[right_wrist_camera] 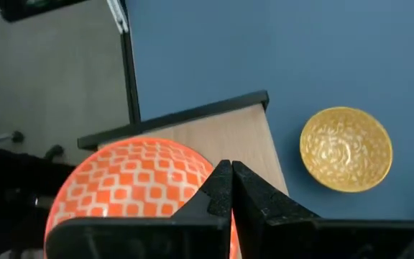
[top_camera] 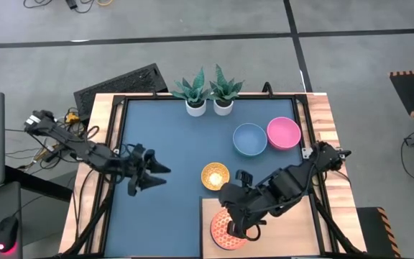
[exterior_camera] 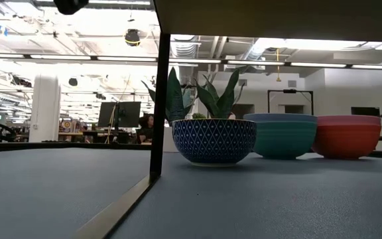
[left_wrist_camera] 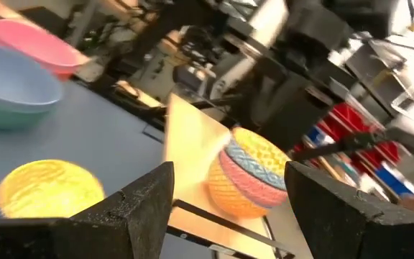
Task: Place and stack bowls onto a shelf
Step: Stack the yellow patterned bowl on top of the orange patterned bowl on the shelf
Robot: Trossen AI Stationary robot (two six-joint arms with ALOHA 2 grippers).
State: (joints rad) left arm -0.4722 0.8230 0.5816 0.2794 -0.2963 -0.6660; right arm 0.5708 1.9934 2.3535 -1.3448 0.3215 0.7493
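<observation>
High view: one stack begun on the shelf (top_camera: 261,237), three bowls still loose.
Right hand (top_camera: 237,232) sits over the orange bowl (top_camera: 228,229) on the shelf, fingers pressed together at its rim (whether it grips, I can't tell). Yellow bowl (top_camera: 215,175), blue bowl (top_camera: 250,139) and pink bowl (top_camera: 284,133) wait on the counter (top_camera: 164,137); left hand (top_camera: 149,176) hovers open, empty.
</observation>
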